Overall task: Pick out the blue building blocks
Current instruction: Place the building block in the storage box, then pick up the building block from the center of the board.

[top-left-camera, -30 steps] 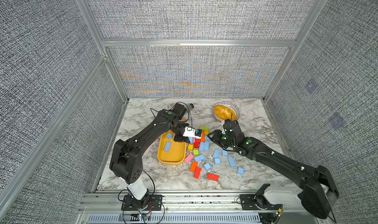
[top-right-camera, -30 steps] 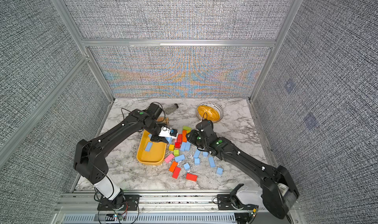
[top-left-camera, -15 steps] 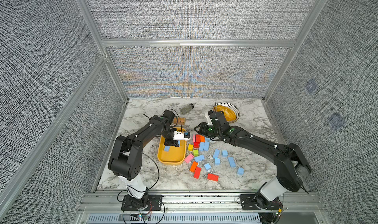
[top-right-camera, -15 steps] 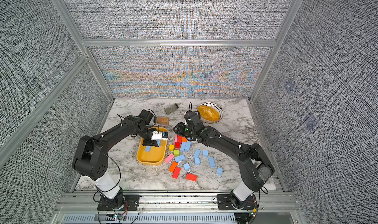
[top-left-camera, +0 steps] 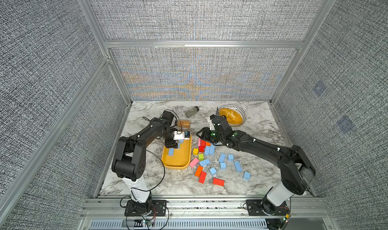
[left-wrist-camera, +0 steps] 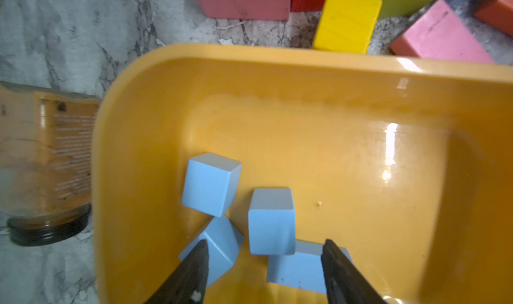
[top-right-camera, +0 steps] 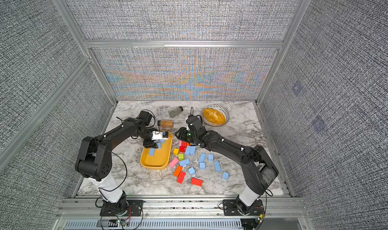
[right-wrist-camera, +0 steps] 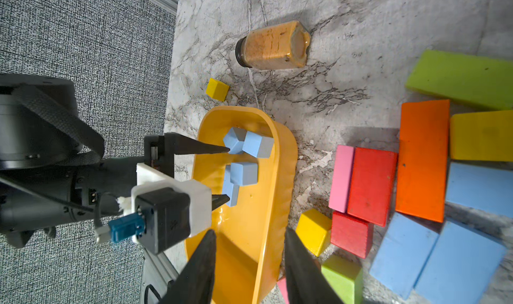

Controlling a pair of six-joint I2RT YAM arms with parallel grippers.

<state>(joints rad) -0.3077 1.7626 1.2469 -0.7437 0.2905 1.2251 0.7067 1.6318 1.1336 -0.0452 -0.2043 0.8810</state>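
Left hand (left-wrist-camera: 265,243) was over one end of the yellow tray (left-wrist-camera: 249,52), jaws apart and gripping nothing. Right hand (right-wrist-camera: 249,230) hung by the tray's long rim, jaws partly apart and empty. Of the blue building blocks (left-wrist-camera: 211,183), a handful were in the tray, piled and leaning on each other; the rest lay on the surface (top-left-camera: 147,180) beside it, mixed with other colours. Risks: the two hands were near each other, so a reach into the tray could clip the left one. A lifting left tip could catch the tilted cube beneath it. Several blue bricks touched a red block (right-wrist-camera: 372,183) and an orange block (right-wrist-camera: 423,161), so a sloppy pinch would drag those along. Both wrist views showed the pile under the tips. Only the right wrist view showed a yellow cube (right-wrist-camera: 218,90) near the spice jar (right-wrist-camera: 273,45). Both top views showed the full spread.
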